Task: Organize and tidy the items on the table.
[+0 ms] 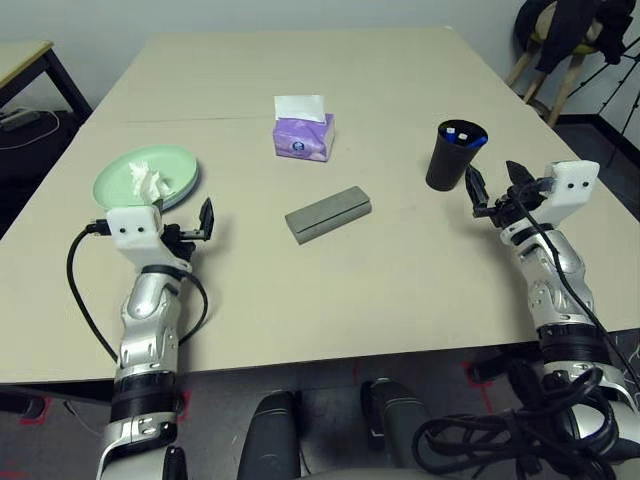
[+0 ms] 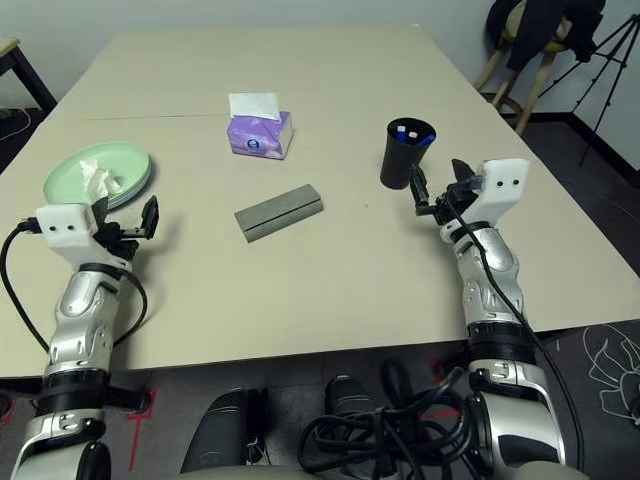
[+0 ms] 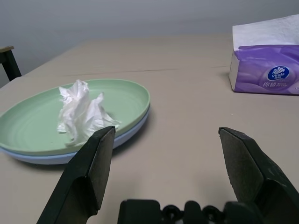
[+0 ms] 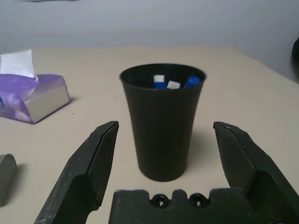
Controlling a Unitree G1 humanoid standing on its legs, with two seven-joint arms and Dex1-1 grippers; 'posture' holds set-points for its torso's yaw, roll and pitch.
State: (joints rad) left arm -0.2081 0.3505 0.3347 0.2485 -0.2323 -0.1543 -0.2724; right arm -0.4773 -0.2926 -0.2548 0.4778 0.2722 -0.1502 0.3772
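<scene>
A mint-green plate lies at the left of the table, stacked on a light blue plate whose rim shows beneath it. A crumpled white tissue rests on the green plate. The grey glasses case lies shut near the table's middle. My left gripper hovers open just in front of the plates, holding nothing. My right gripper is open too, just beside and in front of the black cup, not touching it.
A purple tissue box stands behind the case. The black cup holds small blue and white things. A side table stands off the far left; a wooden stool and a tripod stand off the far right.
</scene>
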